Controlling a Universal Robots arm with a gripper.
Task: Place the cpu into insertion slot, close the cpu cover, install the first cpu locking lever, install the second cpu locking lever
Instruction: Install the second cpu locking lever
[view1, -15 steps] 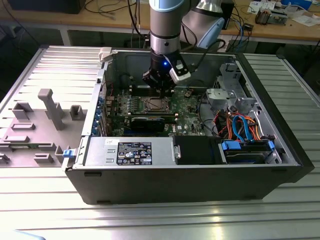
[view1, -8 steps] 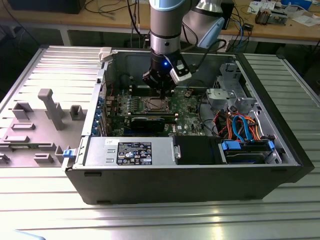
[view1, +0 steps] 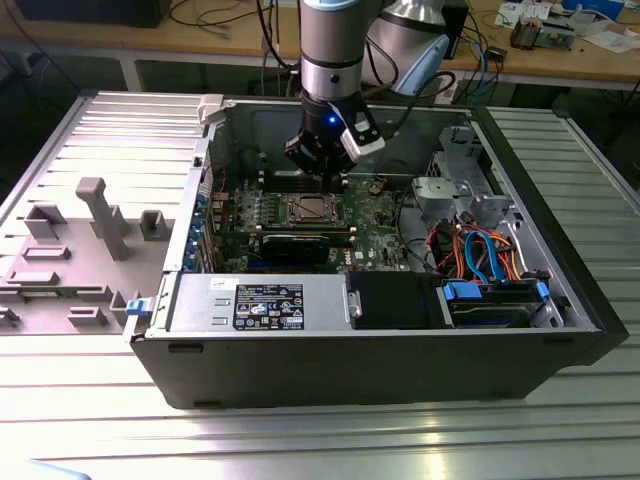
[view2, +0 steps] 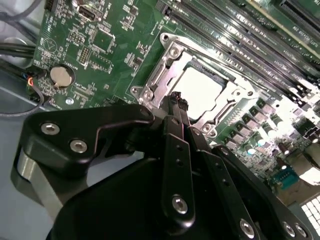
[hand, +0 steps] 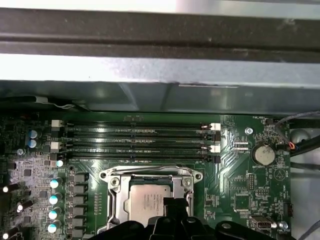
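Note:
The cpu (view2: 200, 90) lies flat in its socket on the green motherboard, its silver-grey top showing through the window of the cpu cover (view2: 160, 75), which lies down around it. In the first wrist view the cpu (hand: 147, 200) sits framed by the cpu cover (hand: 114, 186), and a thin locking lever (hand: 150, 171) runs along the socket edge beside the memory slots. My gripper (view2: 178, 105) hangs just above one edge of the socket, fingers pressed together with nothing between them. In the exterior view the gripper (view1: 318, 168) is inside the case, over the socket (view1: 310, 210).
The open computer case (view1: 560, 290) lies on a ribbed metal table, with a labelled power supply box (view1: 265, 303) at the front and drive cages and coloured cables (view1: 480, 250) at the exterior view's right. Memory slots (hand: 135, 137) and a coin battery (hand: 263, 154) flank the socket.

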